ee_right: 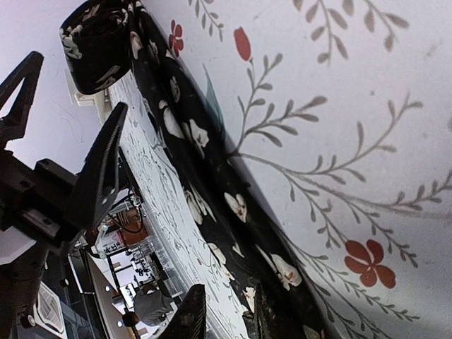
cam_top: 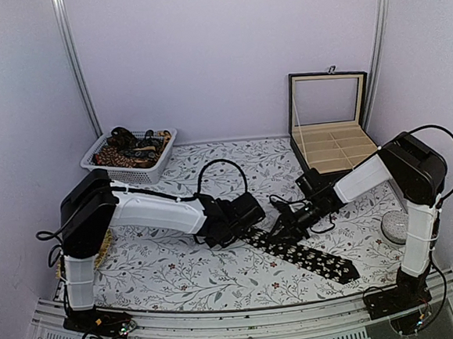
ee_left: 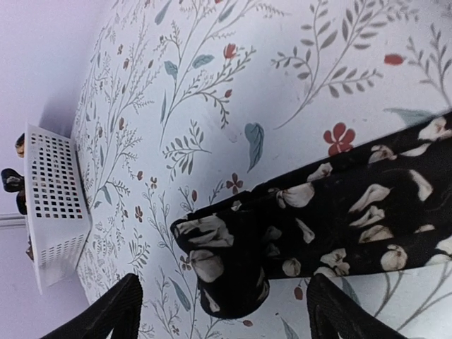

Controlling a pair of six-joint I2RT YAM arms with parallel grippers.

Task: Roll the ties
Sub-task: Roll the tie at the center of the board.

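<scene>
A black tie with pale flower specks (cam_top: 312,255) lies diagonally on the floral tablecloth, with its wide end at the near right. Its far end is wound into a small loose roll (ee_left: 226,265). My left gripper (cam_top: 244,215) is open; in the left wrist view it (ee_left: 222,311) has one finger on each side of the roll and touches neither side. My right gripper (cam_top: 287,227) is over the tie's middle stretch (ee_right: 205,183). In the right wrist view its (ee_right: 224,311) jaws stand a narrow gap apart. One finger (ee_right: 258,318) rests over the tie, the other over the cloth.
A white basket (cam_top: 159,165) at the back left holds more patterned ties (cam_top: 130,146); it also shows in the left wrist view (ee_left: 56,205). An open compartment box (cam_top: 335,149) stands at the back right. A grey round object (cam_top: 394,227) sits by the right arm.
</scene>
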